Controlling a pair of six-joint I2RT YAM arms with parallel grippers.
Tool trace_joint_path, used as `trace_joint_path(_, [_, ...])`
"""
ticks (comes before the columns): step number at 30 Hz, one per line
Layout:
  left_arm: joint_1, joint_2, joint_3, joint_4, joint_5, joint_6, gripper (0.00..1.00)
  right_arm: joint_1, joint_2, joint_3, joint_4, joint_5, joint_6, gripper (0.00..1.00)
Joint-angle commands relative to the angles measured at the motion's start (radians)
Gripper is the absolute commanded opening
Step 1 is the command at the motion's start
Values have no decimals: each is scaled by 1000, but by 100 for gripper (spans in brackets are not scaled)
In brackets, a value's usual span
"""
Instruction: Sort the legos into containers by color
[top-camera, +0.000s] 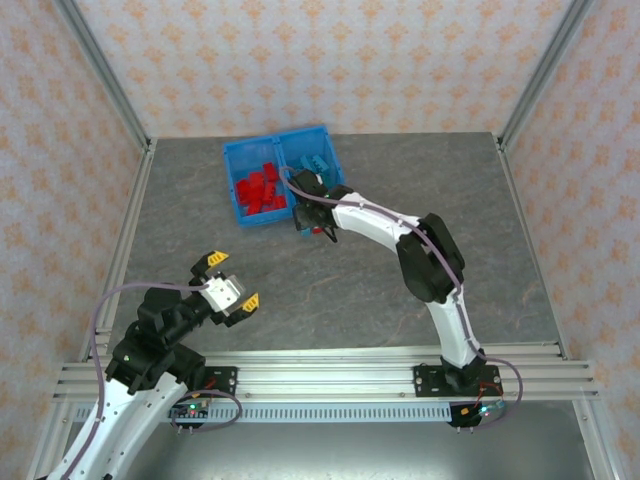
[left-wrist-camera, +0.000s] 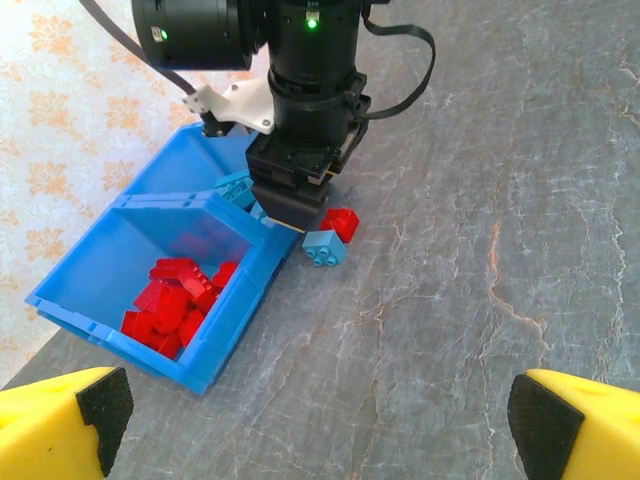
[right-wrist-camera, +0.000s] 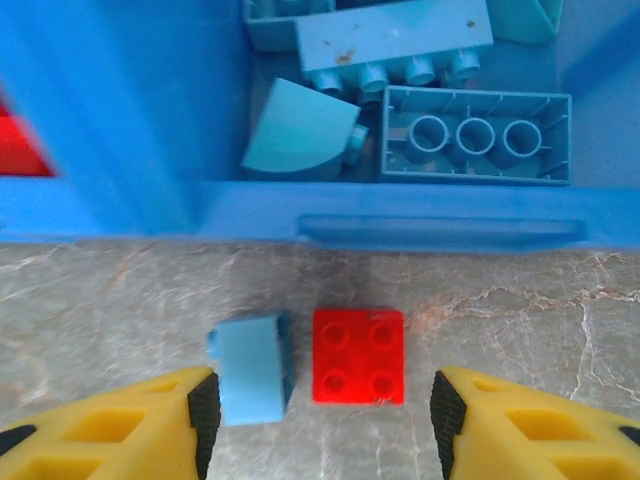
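Yellow fingers (right-wrist-camera: 120, 425) with black pads frame the bottom of my right wrist view, and they belong to my right gripper (right-wrist-camera: 325, 425), whose jaws stand spread wide and hold nothing. Between them, on the grey table (right-wrist-camera: 520, 300), lie two loose legos side by side: a red lego (right-wrist-camera: 358, 355), studs up, and a light blue lego (right-wrist-camera: 250, 370) tipped on its side. The two bricks are nearly touching. The blue one sits just beside my left-hand pad, and I cannot tell whether they meet, while the red one is clear of the other pad. Both rest just outside the near wall of the bright blue bin (right-wrist-camera: 440, 228). Beyond that wall, the compartment ahead of me holds light blue bricks (right-wrist-camera: 395, 45): a long one with four studs showing, one lying hollow side up, and a curved piece. From above, that is the bin's right compartment (top-camera: 322, 140), and the left compartment (top-camera: 236, 157) across the divider (top-camera: 281, 170) holds a heap of red bricks (top-camera: 260, 190). My right arm reaches far forward, its gripper poised low at the bin's near edge. My left gripper (top-camera: 235, 278) hangs well back over bare table — jaws released and empty — looking toward the bin from a distance.
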Motion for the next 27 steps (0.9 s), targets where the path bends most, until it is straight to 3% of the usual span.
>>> trace_joint_path(1, [11, -19, -10, -7, -7, 20, 100, -9, 34, 66, -42, -34, 21, 57])
trace_joint_path(13, [15, -19, -14, 0, 5, 20, 100, 3, 113, 128, -53, -109, 42, 47])
trace_joint_path(27, [19, -21, -18, 5, 13, 22, 100, 36, 181, 133, -104, -77, 35, 31])
